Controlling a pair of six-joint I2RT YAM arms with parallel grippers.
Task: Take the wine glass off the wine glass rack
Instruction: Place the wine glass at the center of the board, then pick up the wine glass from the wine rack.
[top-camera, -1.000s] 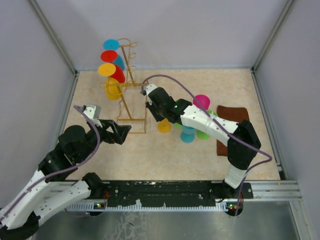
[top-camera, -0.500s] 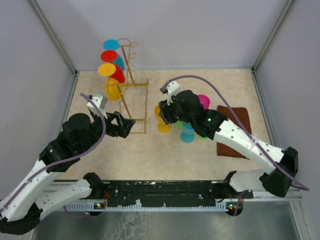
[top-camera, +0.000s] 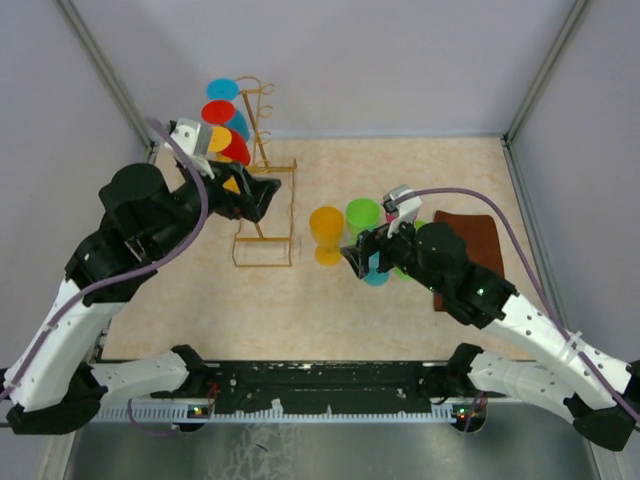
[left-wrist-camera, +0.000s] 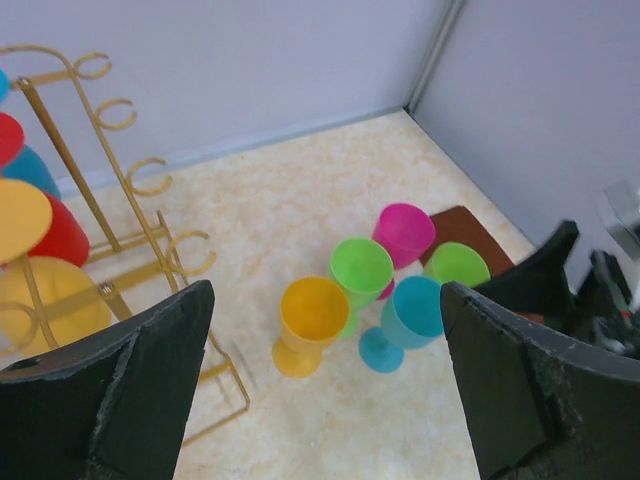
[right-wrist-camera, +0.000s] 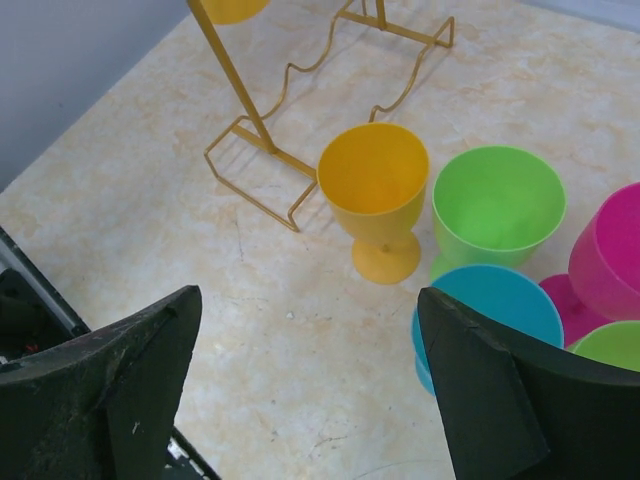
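The wine glass rack (top-camera: 262, 175) was the biggest worry, standing just ahead of the left gripper (top-camera: 262, 196) and well off to the side of the right gripper (top-camera: 361, 256). It is a thin wire stand; by my judgement, any sideways drag on a stem caught in a hook would tip it and spill the hanging glasses (top-camera: 218, 112), which sat on the side of the rack near the left fingers.

Next down was the standing cluster. A yellow glass (right-wrist-camera: 375, 195) stood upright on the table (right-wrist-camera: 250, 330) just ahead of the right gripper, between it and the rack's wavy base; a green glass (right-wrist-camera: 497, 205) stood close beside it; a blue glass (right-wrist-camera: 485, 305) sat nearer that gripper's right-hand finger. A careless swing of the right arm could, I judged, bowl these over, since they crowd together.

Smallest, the grippers. The left one was spread as wide as it goes, holding nothing; from above I could not tell whether a finger brushed the wire. The right one was also spread wide and empty, the yellow glass apart from both fingers.
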